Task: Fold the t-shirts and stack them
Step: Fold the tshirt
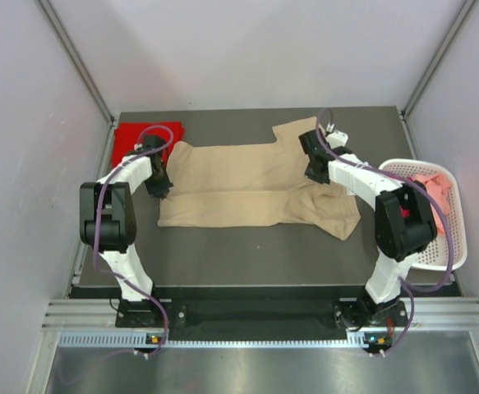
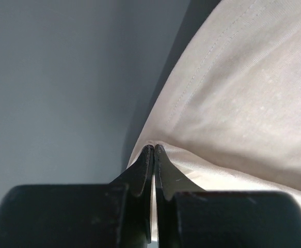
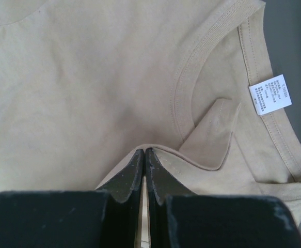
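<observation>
A tan t-shirt [image 1: 239, 185] lies lengthwise across the dark table, its near half folded over. At its left end my left gripper [image 1: 158, 190] is shut on the edge of the cloth. In the left wrist view the tan t-shirt [image 2: 243, 103] is pinched between the closed tips of the left gripper [image 2: 154, 148]. At the shirt's right end, by the collar, my right gripper [image 1: 313, 174] is also shut. In the right wrist view the right gripper [image 3: 144, 151] pinches a fold of the tan t-shirt [image 3: 88, 77] beside the neckline and white label [image 3: 270, 94]. A red t-shirt [image 1: 145, 139] lies folded at the back left corner.
A white slotted basket [image 1: 462, 230] stands on the table at its right edge and holds pink cloth [image 1: 432, 185]. Bare dark table [image 1: 247, 254] shows in front of the shirt. Grey walls close in the left, back and right sides.
</observation>
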`<state>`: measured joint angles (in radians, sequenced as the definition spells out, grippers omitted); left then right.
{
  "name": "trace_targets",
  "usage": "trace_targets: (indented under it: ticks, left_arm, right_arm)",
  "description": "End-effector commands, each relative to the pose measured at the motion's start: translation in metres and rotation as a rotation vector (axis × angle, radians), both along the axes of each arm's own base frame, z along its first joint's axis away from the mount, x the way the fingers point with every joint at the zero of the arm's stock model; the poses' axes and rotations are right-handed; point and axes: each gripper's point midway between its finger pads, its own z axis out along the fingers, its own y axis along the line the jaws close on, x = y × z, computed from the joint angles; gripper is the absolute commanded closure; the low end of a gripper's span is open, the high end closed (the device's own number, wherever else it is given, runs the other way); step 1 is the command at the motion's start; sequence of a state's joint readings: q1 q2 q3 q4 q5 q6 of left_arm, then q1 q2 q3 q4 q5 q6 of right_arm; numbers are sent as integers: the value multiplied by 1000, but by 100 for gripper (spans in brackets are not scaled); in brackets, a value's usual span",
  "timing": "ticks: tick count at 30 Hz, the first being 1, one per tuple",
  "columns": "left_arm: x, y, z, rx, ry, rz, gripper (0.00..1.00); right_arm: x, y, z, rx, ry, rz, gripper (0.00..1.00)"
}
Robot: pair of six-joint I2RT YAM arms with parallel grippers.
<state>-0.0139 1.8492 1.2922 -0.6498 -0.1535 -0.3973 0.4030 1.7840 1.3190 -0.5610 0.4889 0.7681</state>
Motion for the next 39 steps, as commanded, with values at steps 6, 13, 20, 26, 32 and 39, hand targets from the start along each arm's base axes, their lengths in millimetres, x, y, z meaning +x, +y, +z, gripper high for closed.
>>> trace_targets:
  ticks: [6,13,20,26,32,39]
  left_arm:
    - [20,8,6,31,-58,6,95]
    - [16,25,50,115,-133,61,53]
    - [-30,-6,61,144,-92,-68,47]
    - [-76,-13,26,45,-75,-33,46]
    - [-82,-27,27,-57,-115,9,44]
    - [-94,-14,16,-10,-122,78,41]
  right_arm:
    - [24,-7,21,-48,-67,1,100]
    - [15,-8,29,-69,-1,48,68]
    - [-51,-27,39,-57,126,49,64]
    - [-110,-43,7,-17,213,44,74]
    - [-133,-51,-16,-2,252,23,76]
    - [-149,-67,-40,-50,288,-8,71]
